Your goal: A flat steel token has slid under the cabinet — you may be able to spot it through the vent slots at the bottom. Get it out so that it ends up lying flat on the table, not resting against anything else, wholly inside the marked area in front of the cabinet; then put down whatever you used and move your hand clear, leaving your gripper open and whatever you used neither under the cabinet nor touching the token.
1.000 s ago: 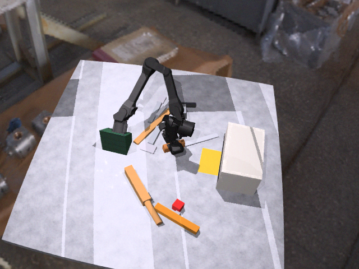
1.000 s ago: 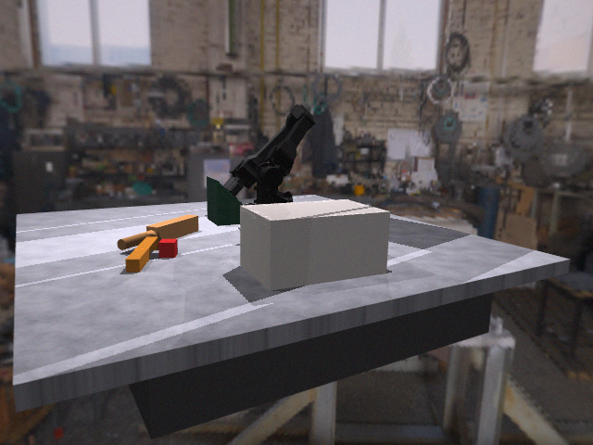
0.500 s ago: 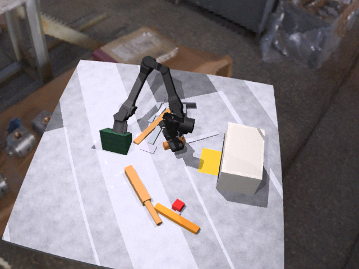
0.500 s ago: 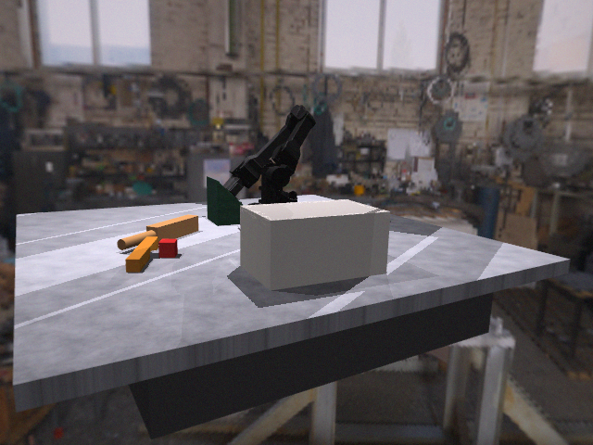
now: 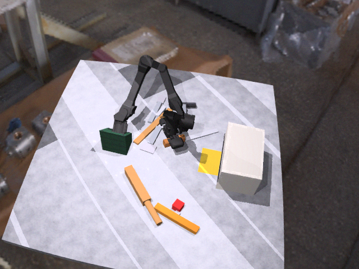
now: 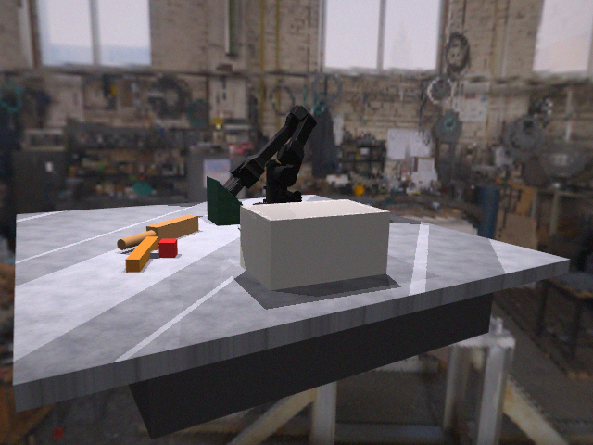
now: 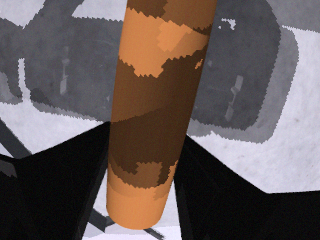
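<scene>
My gripper is shut on the round orange handle of a tool, left of the yellow marked area. The tool's thin grey rod reaches from the handle toward the cabinet, its far end short of the cabinet's front. The cream cabinet stands to the right of the yellow area and touches its edge in view. The gripper's shadow falls on part of the yellow area. The steel token does not show in any view, and the vent slots cannot be made out.
An orange bar and grey flat pieces lie behind the gripper. The green block is at the arm's base. A stepped orange piece, another orange bar and a red cube lie nearer the front.
</scene>
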Robot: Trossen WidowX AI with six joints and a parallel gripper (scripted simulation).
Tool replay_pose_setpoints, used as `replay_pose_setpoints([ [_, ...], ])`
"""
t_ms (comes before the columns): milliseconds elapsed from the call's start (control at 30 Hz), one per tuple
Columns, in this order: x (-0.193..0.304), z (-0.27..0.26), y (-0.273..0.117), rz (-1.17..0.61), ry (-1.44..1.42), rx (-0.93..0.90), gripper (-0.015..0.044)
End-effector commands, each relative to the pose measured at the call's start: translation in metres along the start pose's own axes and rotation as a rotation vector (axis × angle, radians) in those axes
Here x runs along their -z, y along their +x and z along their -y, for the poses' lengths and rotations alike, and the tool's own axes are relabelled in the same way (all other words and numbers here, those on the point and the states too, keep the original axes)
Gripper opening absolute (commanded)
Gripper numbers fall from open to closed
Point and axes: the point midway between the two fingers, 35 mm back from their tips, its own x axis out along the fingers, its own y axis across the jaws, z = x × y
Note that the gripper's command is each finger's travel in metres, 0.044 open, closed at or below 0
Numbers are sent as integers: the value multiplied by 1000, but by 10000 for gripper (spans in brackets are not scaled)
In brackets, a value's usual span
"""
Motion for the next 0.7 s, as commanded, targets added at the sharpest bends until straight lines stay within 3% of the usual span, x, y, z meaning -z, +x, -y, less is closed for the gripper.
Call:
replay_pose_setpoints([
  [0,-3,-5,-1,4,1,2,0],
  [667,-13,-27,-1,4,1,1,0],
])
